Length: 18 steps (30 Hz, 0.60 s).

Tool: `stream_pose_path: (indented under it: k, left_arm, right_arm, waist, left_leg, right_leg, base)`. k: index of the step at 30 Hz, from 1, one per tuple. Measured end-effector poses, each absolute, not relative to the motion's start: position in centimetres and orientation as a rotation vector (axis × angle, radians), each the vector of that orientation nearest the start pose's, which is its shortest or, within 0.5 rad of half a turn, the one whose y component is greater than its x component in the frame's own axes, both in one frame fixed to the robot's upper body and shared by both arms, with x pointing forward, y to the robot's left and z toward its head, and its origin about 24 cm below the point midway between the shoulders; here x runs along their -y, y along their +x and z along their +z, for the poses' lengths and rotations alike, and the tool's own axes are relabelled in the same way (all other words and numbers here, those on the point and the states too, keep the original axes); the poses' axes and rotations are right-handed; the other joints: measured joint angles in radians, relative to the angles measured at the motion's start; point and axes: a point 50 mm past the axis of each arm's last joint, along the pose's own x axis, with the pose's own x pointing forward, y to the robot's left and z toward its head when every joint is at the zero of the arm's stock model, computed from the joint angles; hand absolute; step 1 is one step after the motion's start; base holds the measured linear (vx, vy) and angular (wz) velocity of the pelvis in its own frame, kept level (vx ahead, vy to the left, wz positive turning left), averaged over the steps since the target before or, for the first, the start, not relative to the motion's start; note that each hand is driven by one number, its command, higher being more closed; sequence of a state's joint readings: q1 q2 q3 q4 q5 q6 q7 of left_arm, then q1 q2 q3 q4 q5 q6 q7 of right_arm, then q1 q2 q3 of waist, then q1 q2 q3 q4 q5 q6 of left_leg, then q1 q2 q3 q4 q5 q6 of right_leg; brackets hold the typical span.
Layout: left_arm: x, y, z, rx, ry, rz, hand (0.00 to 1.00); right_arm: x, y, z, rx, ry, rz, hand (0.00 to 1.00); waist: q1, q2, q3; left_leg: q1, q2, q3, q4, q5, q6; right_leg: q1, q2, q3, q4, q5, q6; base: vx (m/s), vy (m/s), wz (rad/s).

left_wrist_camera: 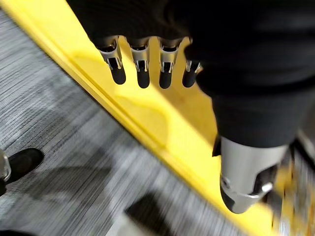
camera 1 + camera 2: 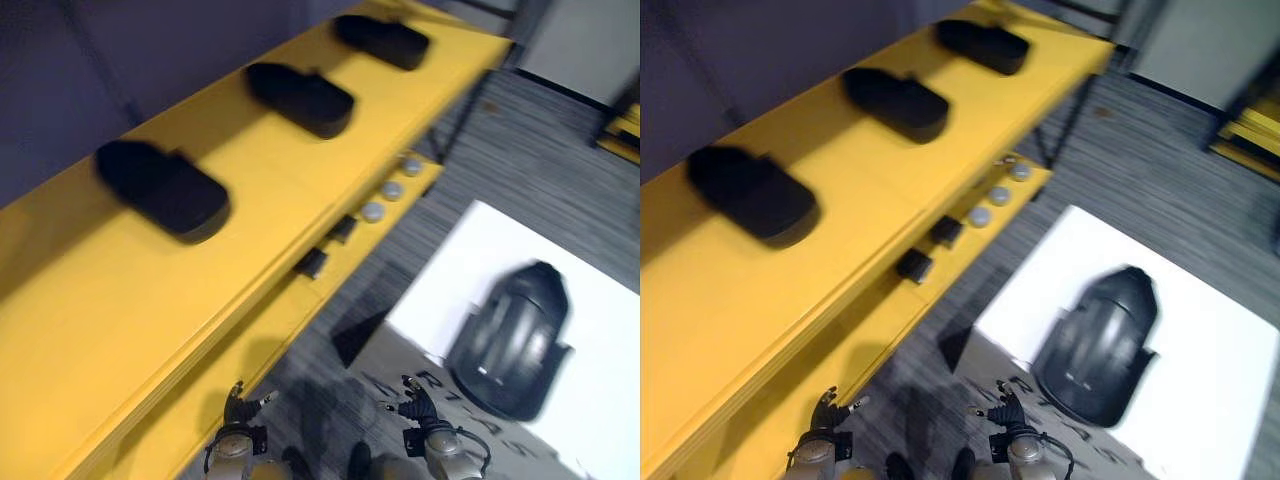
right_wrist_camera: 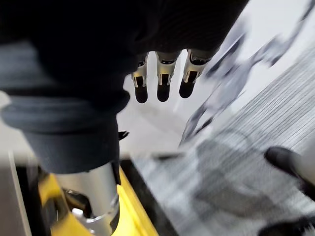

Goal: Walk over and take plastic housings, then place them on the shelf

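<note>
Right, I judge this as the fetching step: the dark plastic housing (image 2: 512, 335) lies flat on the white table (image 2: 470, 250) ahead to my right, and neither hand is on it. My left hand (image 2: 238, 405) and right hand (image 2: 415, 405) hang low, fingers straight and slack, holding nothing. Three black housings (image 2: 300, 98) sit in a row on the yellow shelf (image 2: 120, 320) to my left, with bare board nearer me. Next I need to step up to the table, bring both hands to the housing's edges and lift it level.
</note>
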State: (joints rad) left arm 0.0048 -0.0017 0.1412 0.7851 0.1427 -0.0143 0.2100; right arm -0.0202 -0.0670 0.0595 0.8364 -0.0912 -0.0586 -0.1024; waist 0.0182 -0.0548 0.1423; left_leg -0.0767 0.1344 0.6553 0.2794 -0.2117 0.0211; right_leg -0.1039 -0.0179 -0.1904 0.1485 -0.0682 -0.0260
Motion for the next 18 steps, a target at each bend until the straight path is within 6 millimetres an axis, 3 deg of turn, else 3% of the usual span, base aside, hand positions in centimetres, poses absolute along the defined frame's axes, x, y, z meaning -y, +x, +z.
stream_pose_path:
  k: [1,2,3,5,6,8,9,10,11,12,15,16,17,18]
  left_arm:
    - [-18.0,17.4,-12.0,-0.773,0.158,0.266,0.0]
    - [-17.7,17.4,-12.0,-0.774,0.155,0.26,0.0]
    - [-17.8,17.1,-12.3,-0.79,0.158,0.259,0.0]
    - [-17.5,16.7,-12.5,-0.805,0.169,0.236,0.0]
    - [-17.6,16.7,-12.6,-0.809,0.179,0.23,0.0]
    - [-17.9,16.4,-12.7,-0.82,0.19,0.226,0.0]
    - [-18.2,16.0,-12.9,-0.83,0.197,0.23,0.0]
    - [-18.3,15.7,-13.0,-0.839,0.198,0.233,0.0]
    - [-18.1,14.9,-13.3,-0.861,0.191,0.235,0.0]
    - [-18.1,14.7,-13.4,-0.861,0.19,0.239,0.0]
    - [-18.2,14.4,-13.5,-0.867,0.189,0.247,0.0]
    - [-18.1,14.4,-13.5,-0.866,0.182,0.249,0.0]
    - [-17.9,14.2,-13.6,-0.876,0.162,0.253,0.0]
    - [-17.9,13.9,-13.8,-0.89,0.156,0.255,0.0]
  right_arm:
    - [17.0,18.2,-12.0,-0.747,-0.224,-0.026,0.0]
    - [17.1,18.4,-11.9,-0.741,-0.238,-0.025,0.0]
    - [17.1,18.5,-11.8,-0.738,-0.247,-0.022,0.0]
    - [17.2,17.3,-12.3,-0.768,-0.242,-0.031,0.0]
    - [17.1,17.0,-12.5,-0.777,-0.237,-0.031,0.0]
    - [16.8,15.5,-13.2,-0.816,-0.225,-0.029,0.0]
    - [16.8,15.6,-13.1,-0.815,-0.223,-0.03,0.0]
    - [16.9,15.5,-13.2,-0.818,-0.225,-0.033,0.0]
    - [17.1,15.6,-13.2,-0.82,-0.231,-0.034,0.0]
    - [17.4,15.7,-13.2,-0.824,-0.241,-0.041,0.0]
    - [17.8,15.3,-13.4,-0.841,-0.253,-0.052,0.0]
    - [17.9,15.1,-13.5,-0.846,-0.255,-0.055,0.0]
    - [18.2,14.6,-13.7,-0.861,-0.255,-0.064,0.0]
    - [18.5,14.2,-13.8,-0.872,-0.249,-0.078,0.0]
  waist:
    - [0.0,0.008,-0.006]
    - [-0.001,0.017,-0.008]
    - [-0.014,0.01,-0.013]
    - [-0.013,0.012,-0.006]
    - [-0.016,0.012,-0.001]
    - [-0.01,0.015,0.027]
    - [-0.007,0.022,0.043]
    - [-0.003,0.026,0.047]
    - [0.001,0.04,0.051]
    - [0.002,0.044,0.053]
    - [0.01,0.054,0.055]
    - [0.012,0.06,0.055]
    - [0.01,0.086,0.049]
    - [0.011,0.092,0.049]
  left_leg:
    - [0.013,-0.016,-0.023,-0.068,0.023,-0.001]
    - [0.019,-0.018,-0.028,-0.114,0.087,0.0]
    - [0.034,-0.011,0.008,-0.143,0.107,-0.023]
    - [0.057,0.007,0.037,-0.12,0.112,-0.024]
    - [0.063,0.015,0.034,-0.099,0.11,-0.026]
    - [0.048,0.08,0.018,0.07,0.09,-0.051]
    - [0.007,0.125,-0.025,0.204,0.077,-0.041]
    - [-0.024,0.135,-0.078,0.256,0.069,-0.037]
    - [-0.06,0.106,-0.241,0.275,0.034,-0.065]
    - [-0.079,0.034,-0.455,0.227,0.008,-0.11]
    - [-0.078,-0.041,-0.705,0.123,-0.005,-0.135]
    - [-0.074,-0.044,-0.731,0.099,-0.004,-0.134]
    - [-0.056,-0.027,-0.741,0.035,0.012,-0.112]
    - [-0.053,-0.023,-0.74,0.03,0.051,-0.099]
  right_leg:
    - [-0.001,0.012,0.021,-0.022,0.023,-0.002]
    - [0.0,0.03,0.035,-0.044,0.042,0.002]
    - [0.004,0.034,0.039,-0.08,0.051,-0.01]
    - [0.008,-0.011,-0.105,-0.035,0.021,-0.012]
    - [0.019,-0.011,-0.103,-0.032,0.018,-0.011]
    - [0.06,0.0,-0.084,-0.038,0.011,-0.004]
    - [0.072,0.015,-0.048,-0.037,0.014,-0.008]
    - [0.073,0.025,-0.03,-0.033,0.017,-0.013]
    - [0.065,0.036,0.016,-0.028,0.024,-0.021]
    - [0.057,0.045,0.076,-0.028,0.029,-0.025]
    - [0.049,0.069,0.168,-0.038,0.029,-0.026]
    - [0.046,0.074,0.172,-0.039,0.032,-0.022]
    - [0.044,0.096,0.183,-0.04,0.037,-0.013]
    - [0.047,0.103,0.189,-0.04,0.039,-0.01]
  base:
    - [-0.09,-0.022,-1.08]
    - [-0.05,-0.008,-1.02]
    - [-0.06,-0.026,-0.87]
    - [-0.07,-0.035,-0.52]
    - [-0.09,-0.073,-0.13]
    - [-0.09,-0.179,-0.21]
    - [-0.06,-0.186,-0.54]
    - [-0.06,-0.145,-0.87]
    - [-0.05,-0.088,-1.22]
    - [-0.05,-0.057,-1.32]
    - [0.02,0.031,-1.18]
    - [0.05,0.165,-1.29]
    - [0.04,0.179,-0.96]
    - [0.05,0.193,-0.89]
